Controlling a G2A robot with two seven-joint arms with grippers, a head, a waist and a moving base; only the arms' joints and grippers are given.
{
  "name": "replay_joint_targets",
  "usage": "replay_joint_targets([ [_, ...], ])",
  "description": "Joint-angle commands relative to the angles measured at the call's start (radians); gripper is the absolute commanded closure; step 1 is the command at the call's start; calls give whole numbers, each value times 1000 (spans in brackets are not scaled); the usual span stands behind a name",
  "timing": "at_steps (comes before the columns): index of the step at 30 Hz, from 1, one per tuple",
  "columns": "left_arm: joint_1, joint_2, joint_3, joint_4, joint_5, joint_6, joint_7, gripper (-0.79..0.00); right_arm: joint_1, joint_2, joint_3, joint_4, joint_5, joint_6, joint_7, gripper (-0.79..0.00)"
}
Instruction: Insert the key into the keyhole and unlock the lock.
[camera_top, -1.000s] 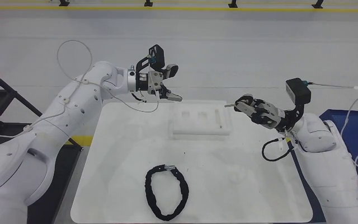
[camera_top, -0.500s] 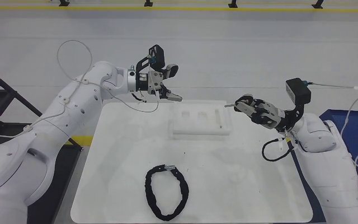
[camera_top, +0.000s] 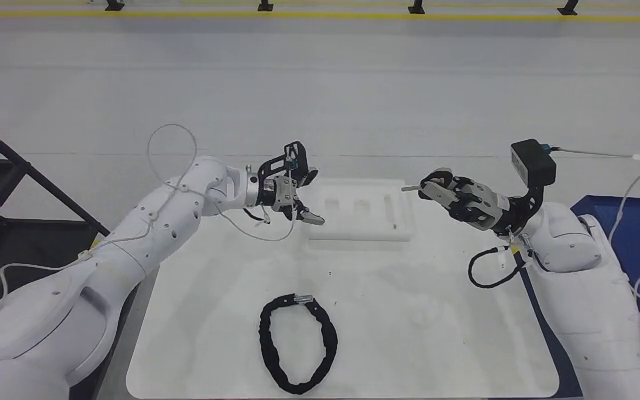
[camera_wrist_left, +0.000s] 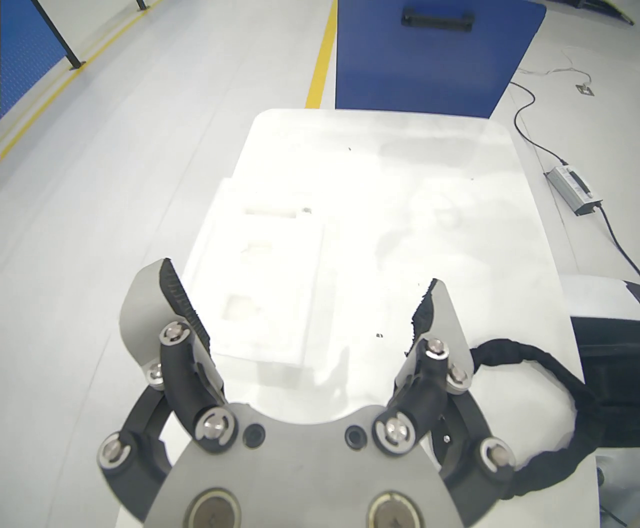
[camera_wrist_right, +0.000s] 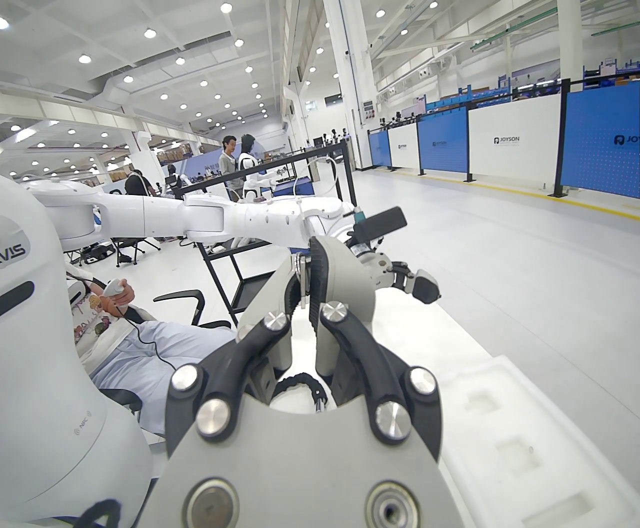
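the right gripper (camera_top: 424, 186) is closed on the key (camera_top: 409, 187), whose long axis runs across the table (camera_top: 450, 330), tip toward the foam tray (camera_top: 360, 232); the left gripper (camera_top: 308, 214) hangs with jaws apart at the tray's other end; the chain lock (camera_top: 298, 343) lies near the table's front, metal end toward the tray

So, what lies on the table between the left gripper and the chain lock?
Bare table separates left gripper and chain lock, per the top view.

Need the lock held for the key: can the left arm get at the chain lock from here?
Probably yes. The left gripper hangs open near the foam tray, and only bare table lies between it and the chain lock.
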Motion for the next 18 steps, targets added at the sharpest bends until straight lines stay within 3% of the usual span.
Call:
replay_joint_targets([
  [1,20,-6,-3,25,2,-49,33,-785,0,0,0,0,0,0,0,0],
  [12,81,-42,30,102,251,-60,202,-785,0,0,0,0,0,0,0,0],
  [18,78,-58,114,127,392,-60,312,-785,0,0,0,0,0,0,0,0],
])
